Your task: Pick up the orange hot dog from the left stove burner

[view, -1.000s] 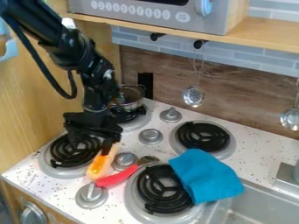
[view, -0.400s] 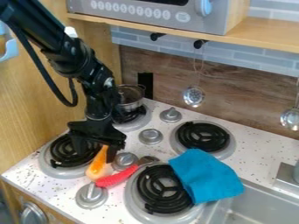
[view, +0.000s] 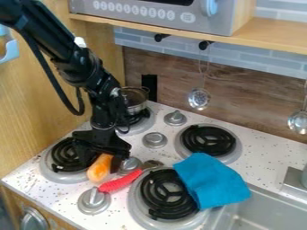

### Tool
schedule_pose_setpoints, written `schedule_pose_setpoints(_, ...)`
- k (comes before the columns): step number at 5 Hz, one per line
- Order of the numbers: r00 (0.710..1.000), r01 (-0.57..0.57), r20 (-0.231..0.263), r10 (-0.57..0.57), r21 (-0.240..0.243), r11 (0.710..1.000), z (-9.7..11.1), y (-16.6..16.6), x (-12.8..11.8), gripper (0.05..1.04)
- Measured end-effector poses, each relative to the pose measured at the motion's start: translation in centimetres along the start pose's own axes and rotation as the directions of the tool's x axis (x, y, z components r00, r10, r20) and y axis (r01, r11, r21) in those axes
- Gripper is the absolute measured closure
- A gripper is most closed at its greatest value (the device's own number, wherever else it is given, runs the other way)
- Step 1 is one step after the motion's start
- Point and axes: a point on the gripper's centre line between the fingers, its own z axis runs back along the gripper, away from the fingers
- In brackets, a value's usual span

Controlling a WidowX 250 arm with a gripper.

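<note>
The black gripper (view: pixel 101 162) hangs low over the front left of the stove, open, with its fingers on either side of an orange and peach elongated toy (view: pixel 99 170). The toy's upper end is hidden under the gripper. It lies between the front left burner and the knobs. Just right of its lower end is a red-handled utensil (view: pixel 120 181), slanting up to a dark metallic end. A blue cloth (view: pixel 212 180) lies partly over the front right burner (view: pixel 167 193).
A small metal pot (view: pixel 134 100) stands on the back left burner. Several grey knobs (view: pixel 155 140) rise between the burners. The sink (view: pixel 264 206) is at lower right. Two metal ladles (view: pixel 199 98) hang at the back wall, under a shelf (view: pixel 264 33) with a microwave. A wooden wall is left.
The gripper has turned and come down slightly around the orange and peach toy, covering more of its upper end. The arm above has shifted a little right. The cloth and utensil have stayed put.
</note>
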Motion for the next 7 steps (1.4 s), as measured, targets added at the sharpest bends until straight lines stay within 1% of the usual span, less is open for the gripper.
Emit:
schedule_pose_setpoints(1,1.0,-0.02,-0.005,0.02,0.011,1.0,-0.5,0.0,0.4,0.127)
schedule_pose_setpoints(2,0.999,-0.029,-0.012,0.03,0.006,1.0,-0.5,-0.1,0.8,0.352)
schedule_pose_setpoints(3,0.999,-0.027,-0.017,0.027,-0.011,1.0,-0.4,-0.1,0.7,0.376)
schedule_pose_setpoints(4,0.998,-0.044,-0.038,0.042,-0.053,0.998,0.0,-0.6,0.4,0.376)
schedule_pose_setpoints(5,0.998,-0.062,-0.037,0.058,-0.105,0.993,1.7,-1.1,0.7,0.376)
schedule_pose_setpoints(6,0.997,-0.074,-0.044,0.069,-0.126,0.989,3.1,-2.3,1.5,0.376)
schedule_pose_setpoints(7,1.0,-0.026,0.004,0.027,-0.15,0.988,5.4,-5.4,3.1,0.376)
